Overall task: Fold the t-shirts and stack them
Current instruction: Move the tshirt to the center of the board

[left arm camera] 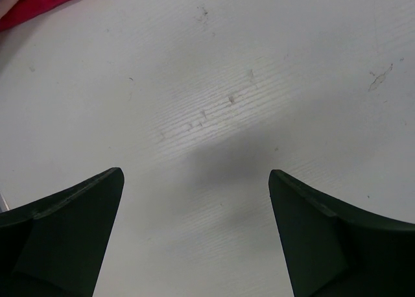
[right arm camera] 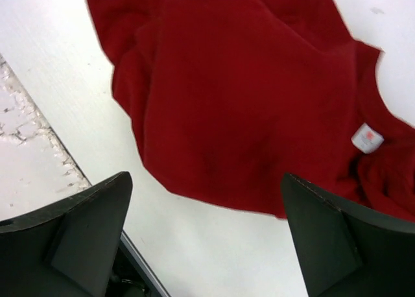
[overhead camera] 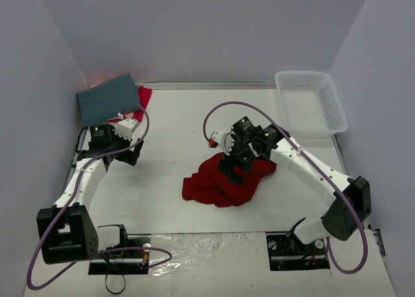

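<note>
A crumpled deep red cloth t-shirt (overhead camera: 224, 180) lies on the white table (overhead camera: 175, 193), left of the white plastic mesh basket (overhead camera: 301, 74) and nearer the arms than it. The right gripper (right arm camera: 207, 177) hangs just above this shirt, fingers wide apart with nothing between them; a small white neck label (right arm camera: 367, 138) shows on the cloth. Well left of the basket, a folded slate-teal t-shirt (overhead camera: 107, 97) lies over a brighter pinkish-red t-shirt (overhead camera: 144, 96). The left gripper (left arm camera: 194, 174), farther left of the basket, hovers over bare table, fingers spread and holding nothing.
</note>
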`<state>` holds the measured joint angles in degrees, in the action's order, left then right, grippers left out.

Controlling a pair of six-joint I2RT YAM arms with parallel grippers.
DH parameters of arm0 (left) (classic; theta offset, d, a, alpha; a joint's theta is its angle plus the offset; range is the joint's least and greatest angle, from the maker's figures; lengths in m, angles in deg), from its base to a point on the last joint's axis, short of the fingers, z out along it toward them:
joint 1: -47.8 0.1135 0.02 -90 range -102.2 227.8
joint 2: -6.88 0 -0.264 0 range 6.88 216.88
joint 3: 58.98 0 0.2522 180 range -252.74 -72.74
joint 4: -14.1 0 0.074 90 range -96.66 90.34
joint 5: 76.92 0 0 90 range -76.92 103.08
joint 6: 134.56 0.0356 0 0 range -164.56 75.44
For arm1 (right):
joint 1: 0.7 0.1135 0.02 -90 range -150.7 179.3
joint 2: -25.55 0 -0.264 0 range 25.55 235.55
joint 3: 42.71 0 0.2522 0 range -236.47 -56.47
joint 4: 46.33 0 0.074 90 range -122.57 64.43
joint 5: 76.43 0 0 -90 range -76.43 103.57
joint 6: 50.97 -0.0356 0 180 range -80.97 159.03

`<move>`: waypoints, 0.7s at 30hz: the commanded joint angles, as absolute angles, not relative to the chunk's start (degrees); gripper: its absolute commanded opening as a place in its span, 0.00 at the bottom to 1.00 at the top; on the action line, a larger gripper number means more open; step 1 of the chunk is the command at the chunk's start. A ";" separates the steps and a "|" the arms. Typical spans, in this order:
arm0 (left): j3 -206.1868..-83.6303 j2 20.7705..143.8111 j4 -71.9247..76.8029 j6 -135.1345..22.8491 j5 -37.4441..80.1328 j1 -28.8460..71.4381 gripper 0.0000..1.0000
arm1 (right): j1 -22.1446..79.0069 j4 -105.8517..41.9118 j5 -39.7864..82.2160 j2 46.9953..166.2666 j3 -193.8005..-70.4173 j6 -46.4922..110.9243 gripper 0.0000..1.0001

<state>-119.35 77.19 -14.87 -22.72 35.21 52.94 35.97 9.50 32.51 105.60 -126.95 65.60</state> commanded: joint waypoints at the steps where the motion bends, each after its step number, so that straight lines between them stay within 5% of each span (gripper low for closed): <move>1: -122.13 76.32 -15.92 -22.85 37.16 54.73 0.94 | 41.21 14.19 34.75 110.52 -132.05 68.47 0.91; 21: -123.36 81.06 -15.57 -24.52 36.55 59.75 0.94 | 58.63 15.87 34.23 124.34 -140.06 72.16 0.71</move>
<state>-120.49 80.55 -15.33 -23.81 36.37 59.19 57.67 13.41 34.28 122.65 -138.36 70.08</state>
